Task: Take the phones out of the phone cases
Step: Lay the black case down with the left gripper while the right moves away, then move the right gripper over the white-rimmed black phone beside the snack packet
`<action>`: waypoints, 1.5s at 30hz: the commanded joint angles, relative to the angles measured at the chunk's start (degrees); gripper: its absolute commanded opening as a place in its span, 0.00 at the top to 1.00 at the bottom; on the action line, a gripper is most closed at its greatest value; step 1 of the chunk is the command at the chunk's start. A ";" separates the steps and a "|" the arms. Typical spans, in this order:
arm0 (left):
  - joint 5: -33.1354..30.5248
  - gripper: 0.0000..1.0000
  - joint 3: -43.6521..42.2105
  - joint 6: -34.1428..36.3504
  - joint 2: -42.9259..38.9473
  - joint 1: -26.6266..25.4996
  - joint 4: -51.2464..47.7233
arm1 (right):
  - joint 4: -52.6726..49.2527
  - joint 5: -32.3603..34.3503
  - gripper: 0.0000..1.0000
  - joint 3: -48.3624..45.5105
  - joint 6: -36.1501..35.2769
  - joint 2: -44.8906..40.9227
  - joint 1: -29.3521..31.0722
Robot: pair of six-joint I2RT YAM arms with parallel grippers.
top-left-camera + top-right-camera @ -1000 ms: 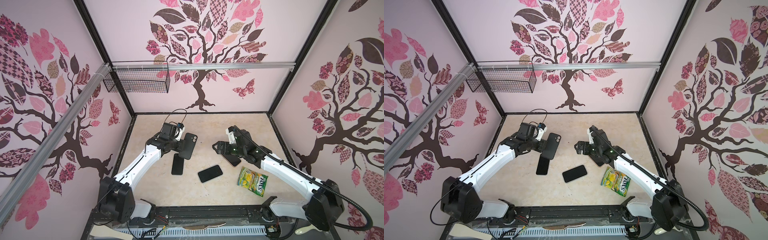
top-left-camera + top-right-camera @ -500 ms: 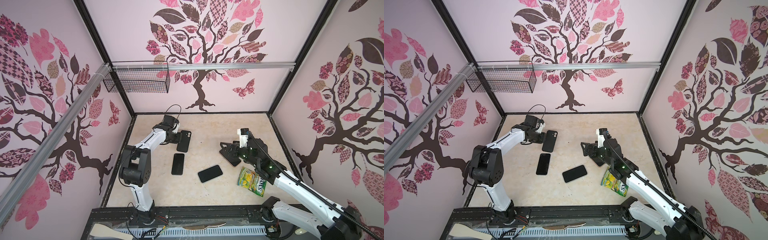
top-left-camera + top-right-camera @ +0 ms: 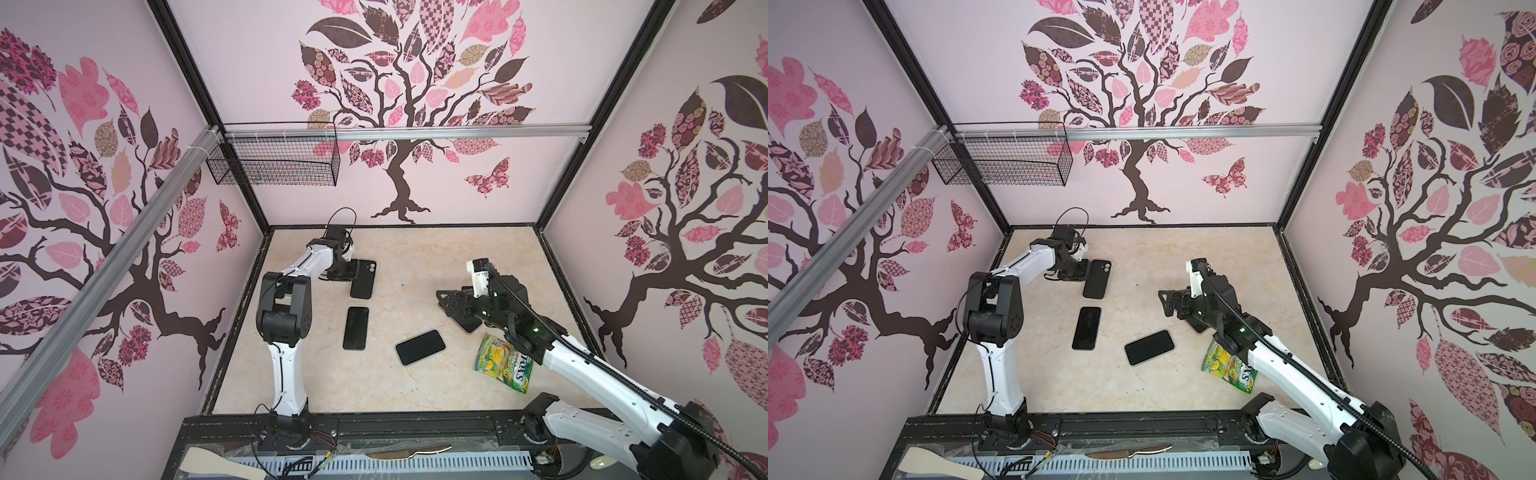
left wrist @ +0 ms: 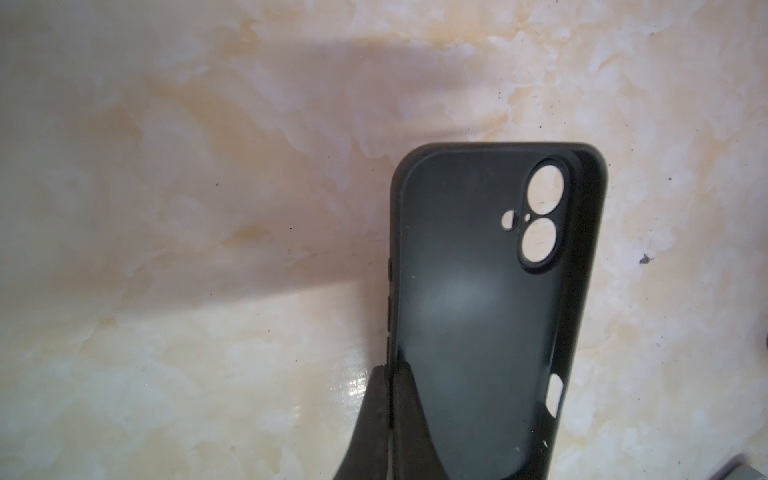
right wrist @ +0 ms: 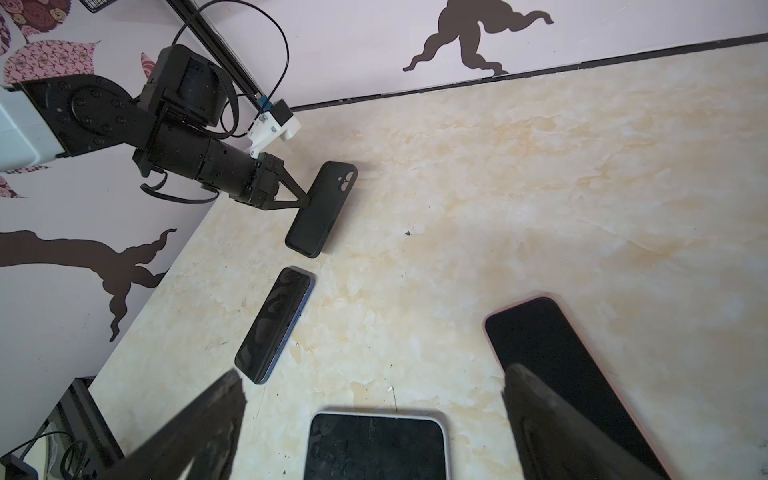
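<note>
Nearest the front edge of the tabletop [image 3: 374,386], a green snack packet [image 3: 504,364] lies beside the right arm, and just beyond it is a phone with a pale rim [image 3: 420,347], screen up. A little farther back the right hand [image 5: 374,372] hangs with its fingers spread wide and holding nothing, above a pink-rimmed phone [image 5: 552,345]. Level with these on the left, a bare dark phone [image 3: 355,328] lies flat and screen up, touching nothing. Just beyond it is the black case [image 4: 478,311]. The left hand [image 5: 306,201] pinches it by one long edge, its fingers pressed together on the side wall. The left wrist view shows the case empty: the marbled surface shows through the camera holes and the inner back is bare. Whether its far end rests on the tabletop or hangs just above it I cannot tell. I judge the main job done, since the phone is out and lies close to its case. What seems left is to lay the case down and let go. Whether the two rimmed phones are meant to follow is not clear.
</note>
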 commanded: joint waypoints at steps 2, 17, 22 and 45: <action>-0.11 1.00 4.05 -0.33 2.07 0.26 -1.37 | -1.57 -1.12 0.01 3.74 -0.64 1.04 -0.20; -1.42 1.00 5.73 -1.95 5.26 0.43 -1.61 | -1.90 -1.38 0.00 3.73 -0.78 2.82 -0.15; -1.33 0.97 6.09 -2.36 5.92 0.63 -1.59 | -2.12 -1.55 0.00 3.82 -0.78 3.26 -0.22; -10.85 0.19 -11.05 -4.16 -22.97 -7.48 7.87 | -17.18 12.39 0.01 6.36 9.57 11.26 9.52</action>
